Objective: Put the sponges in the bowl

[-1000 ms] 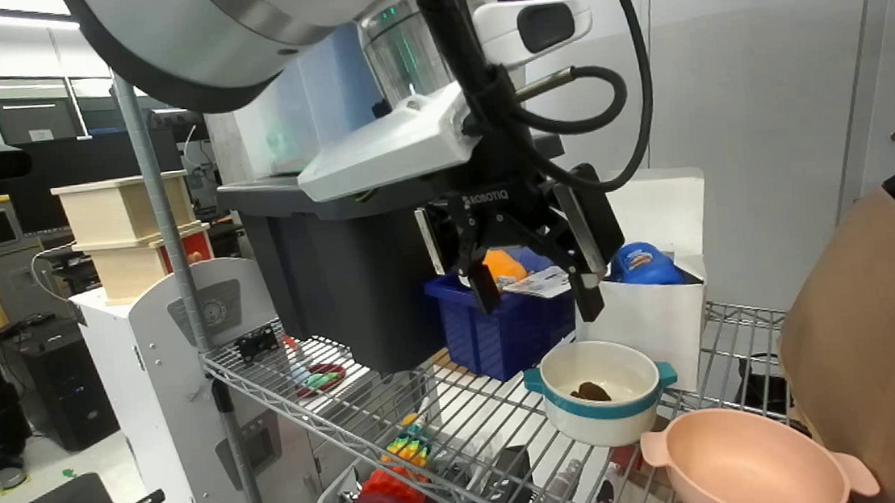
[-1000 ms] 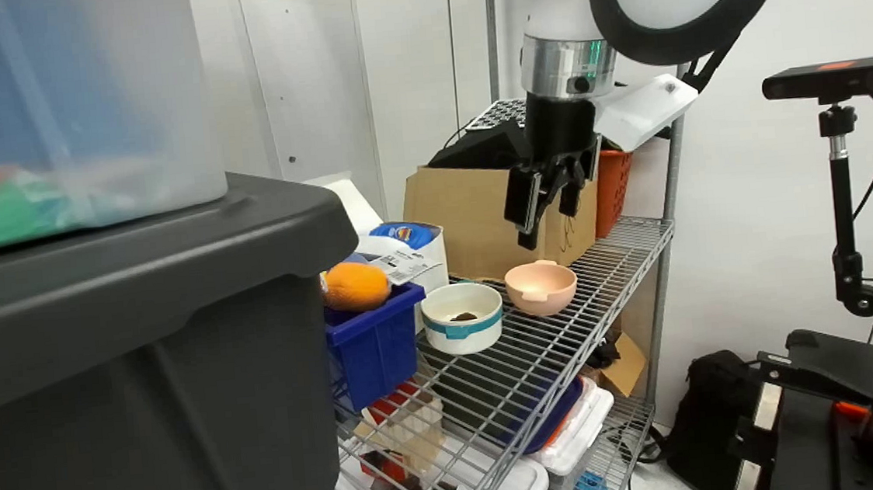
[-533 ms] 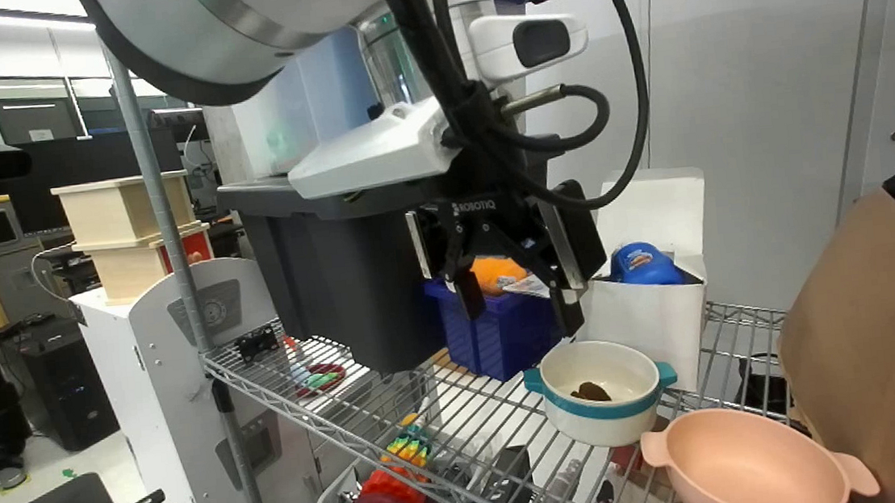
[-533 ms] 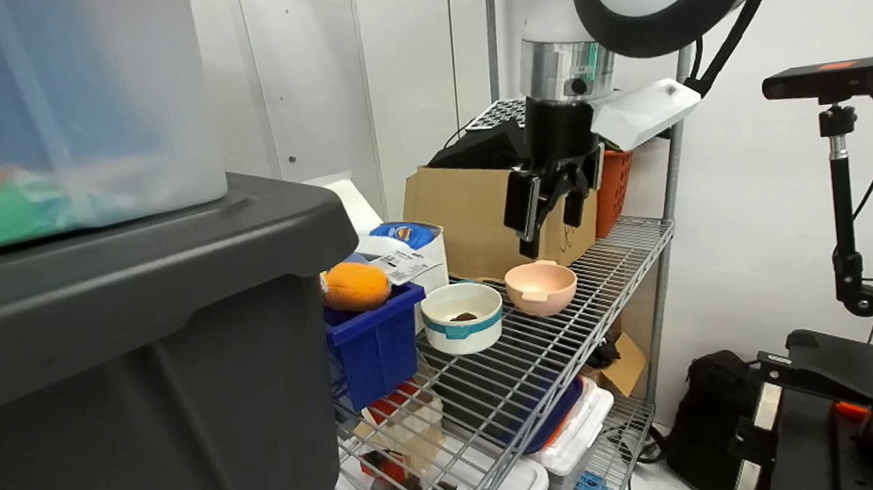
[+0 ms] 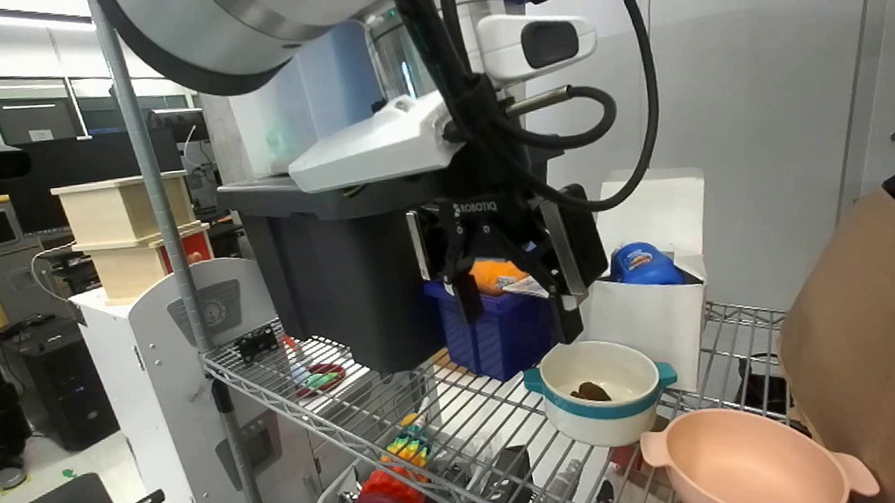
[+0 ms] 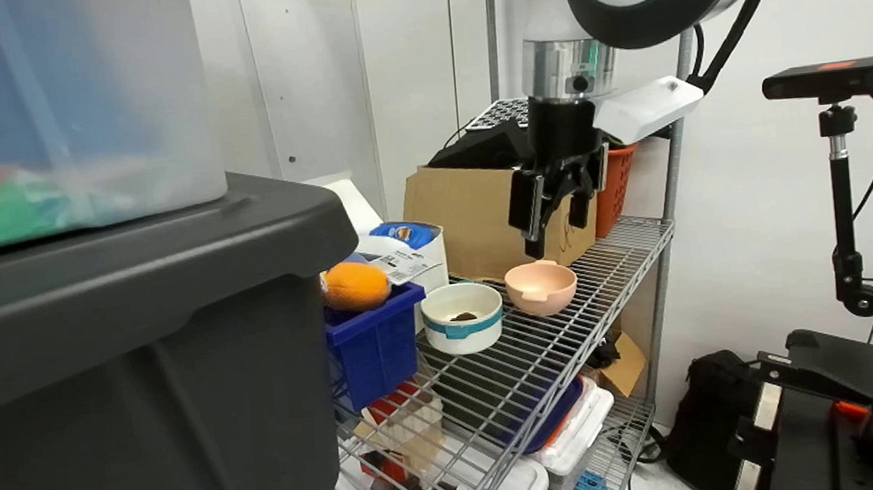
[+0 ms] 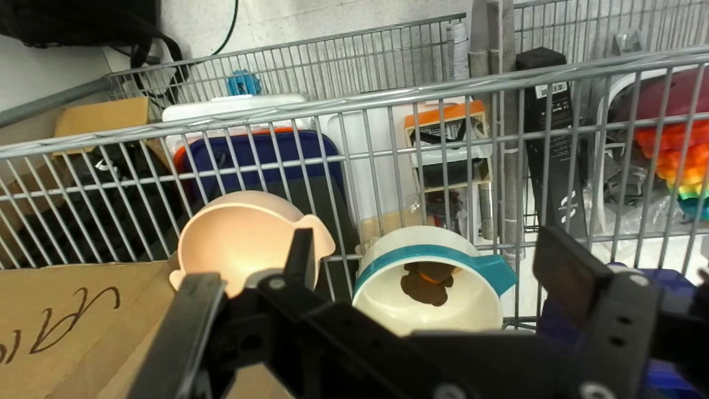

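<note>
The sponges lie in the blue plastic bin (image 6: 375,359). The orange sponge (image 6: 358,286) and the white barcode tag (image 6: 401,265) show clearly in an exterior view. The orange sponge (image 5: 496,274) is partly hidden behind my gripper in an exterior view. A white bowl with a teal band (image 5: 604,424) holds a small brown item (image 7: 427,282). A peach bowl (image 5: 749,460) stands beside it. My gripper (image 5: 516,312) is open and empty, pointing down above the shelf. In the wrist view its spread fingers (image 7: 435,263) frame the white bowl. The sponges are out of the wrist view.
A dark grey tote (image 6: 272,234) stands beside the blue bin. A white box with a blue item (image 5: 644,323) is behind the white bowl. A brown cardboard box (image 6: 466,219) stands behind the peach bowl. All rest on a wire shelf (image 6: 547,369).
My gripper has moved left and a little down in an exterior view, mostly in the first half second, and slightly down in both. It stays open. The sponges and bowls have not moved.
</note>
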